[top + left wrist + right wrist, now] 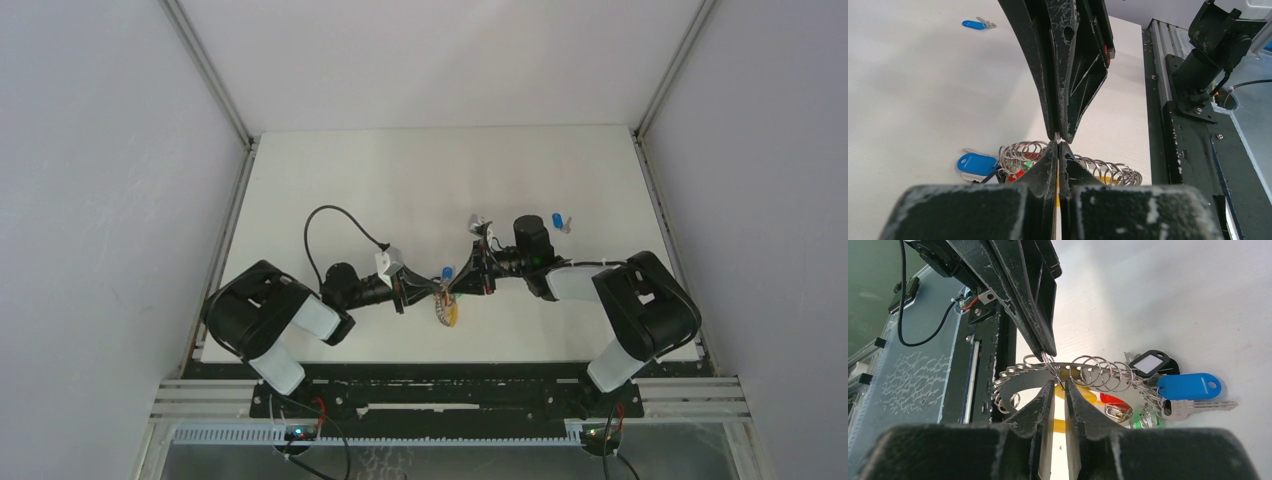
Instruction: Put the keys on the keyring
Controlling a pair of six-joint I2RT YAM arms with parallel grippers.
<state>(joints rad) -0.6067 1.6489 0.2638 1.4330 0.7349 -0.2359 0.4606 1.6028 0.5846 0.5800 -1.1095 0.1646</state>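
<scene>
Now the left gripper (1058,146) and right gripper (1059,385) meet tip to tip, both pinched shut on the silver wire keyring (1089,371), likely holding its loop above the white worktop (400,180) for threading, while one small blue-capped silver key (975,24) lies well apart.

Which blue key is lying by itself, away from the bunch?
The farther blue key, lying alone; the nearer blue key lies against the key bunch.

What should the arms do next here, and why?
Probably have the right gripper release and reach for the loose blue key, while the left gripper holds on. Both grippers pinch the keyring where they meet, neither holds a key, and that key lies apart, just beyond the right wrist.
</scene>
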